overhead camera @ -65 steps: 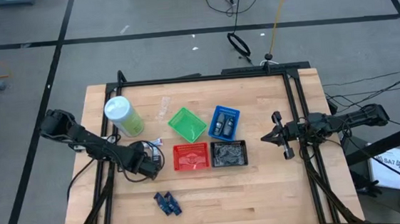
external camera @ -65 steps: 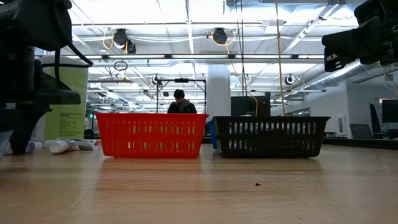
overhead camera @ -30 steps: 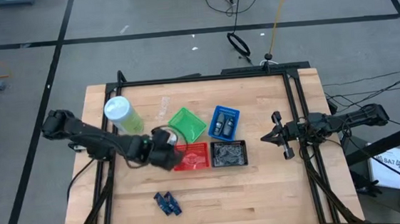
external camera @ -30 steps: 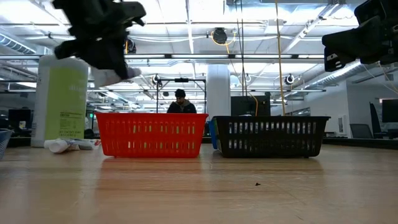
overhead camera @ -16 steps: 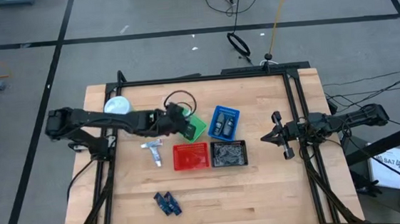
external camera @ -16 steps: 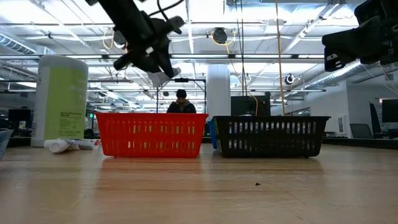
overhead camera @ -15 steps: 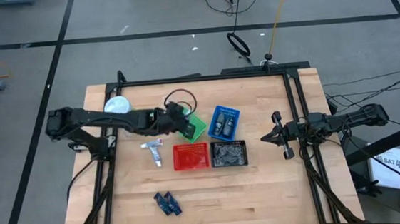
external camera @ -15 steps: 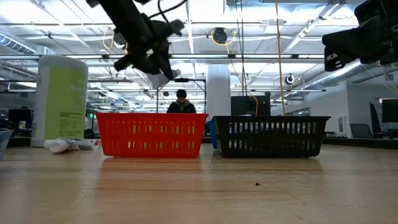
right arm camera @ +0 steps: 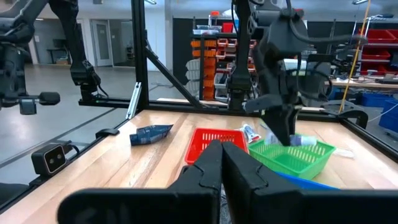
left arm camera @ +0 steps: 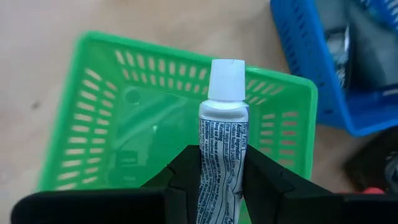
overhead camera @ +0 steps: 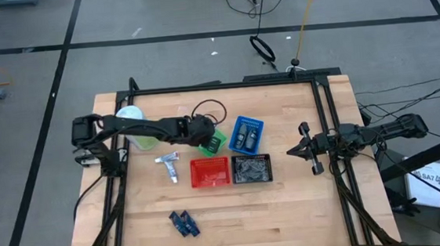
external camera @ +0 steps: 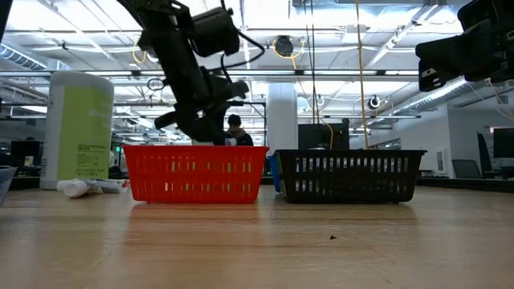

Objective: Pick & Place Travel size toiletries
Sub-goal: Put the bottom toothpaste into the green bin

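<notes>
A whitish tube (left arm camera: 222,149) with a white cap and small print on its body sits clamped between the two dark fingers (left arm camera: 186,177) of the left gripper (left arm camera: 221,186), cap pointing away from the wrist. The fingers are parted only as far as the tube's width and press on both its sides. The tube hangs above the green basket (left arm camera: 93,118), over its inside near the wall that faces the blue basket (left arm camera: 311,68); it does not touch the basket.

In the high view the left gripper (overhead camera: 205,132) reaches from the table's left edge across to the green basket (overhead camera: 215,143), passing in front of the large green container with a white lid (overhead camera: 129,118). In the low view this arm comes down behind the red basket (external camera: 195,172).

Another whitish tube (overhead camera: 168,163) lies on the table (overhead camera: 290,212) just left of the red basket (overhead camera: 210,172). Dark blue pieces (overhead camera: 184,222) lie near the table's front edge, well apart from the baskets. The black basket (overhead camera: 252,168) stands touching the red one and holds grey items; the blue basket (overhead camera: 246,134) holds dark pieces.

The right gripper (overhead camera: 305,149) waits at the table's right side, its fingers (right arm camera: 208,168) pressed together on nothing.
</notes>
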